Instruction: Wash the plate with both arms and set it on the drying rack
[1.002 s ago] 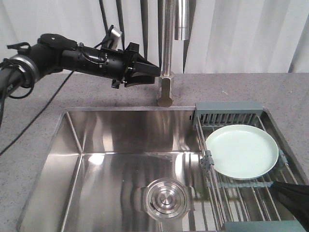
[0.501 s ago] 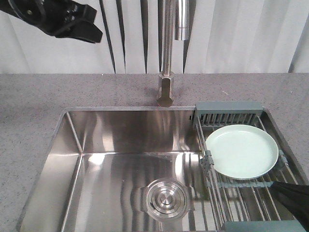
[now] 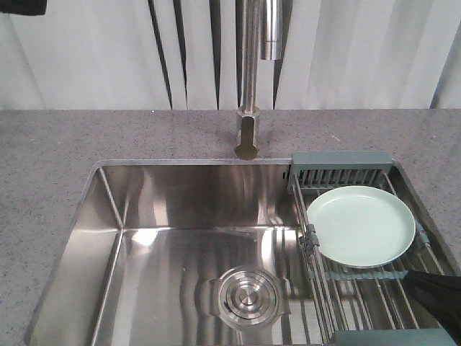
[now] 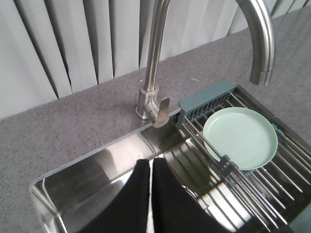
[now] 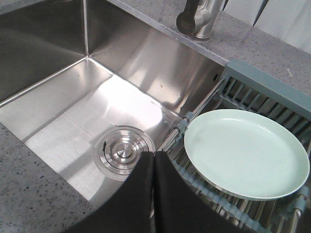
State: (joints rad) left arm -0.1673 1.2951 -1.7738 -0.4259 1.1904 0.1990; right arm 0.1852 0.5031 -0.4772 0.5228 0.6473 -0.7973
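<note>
The grey speckled counter (image 3: 50, 158) carries the steel sink (image 3: 180, 216), whose drain (image 3: 243, 295) sits near the front edge of the basin floor. The drying rack (image 3: 344, 285) spans the sink's right end, its rods running front to back. The plate (image 3: 361, 225) lies flat on the rack's rods, toward the back, just in front of the rear end bar. My left claw (image 4: 151, 167) is pressed together, holding nothing, above the basin. My right claw (image 5: 153, 162) is likewise pressed together and bare, near the plate's rim.
</note>
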